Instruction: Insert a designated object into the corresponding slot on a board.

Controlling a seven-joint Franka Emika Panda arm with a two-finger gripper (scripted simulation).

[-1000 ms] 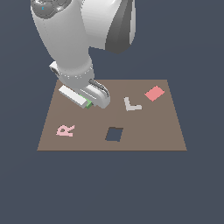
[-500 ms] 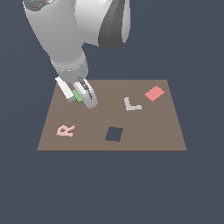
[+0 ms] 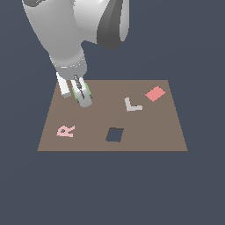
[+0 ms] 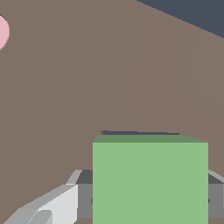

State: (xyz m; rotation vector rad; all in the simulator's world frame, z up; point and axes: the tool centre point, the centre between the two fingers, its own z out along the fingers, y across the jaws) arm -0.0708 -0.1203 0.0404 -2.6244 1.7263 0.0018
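Since before, the end effector [image 3: 82, 97] has turned, gripping the green block [image 4: 150, 181].

A big green block [image 4: 150, 181] sat between the gray fingers [image 4: 52, 205] of the gripper [image 4: 148, 201], which squeezed it from both sides. Brown board [image 4: 65, 96] lay under it. A thin dark strip [image 4: 135, 131] showed just past the block. A bit of pink [image 4: 3, 31] peeked in at one edge.

I see a bare simulated scene: a flat brown board [image 3: 149, 127] floating on featureless dark blue.
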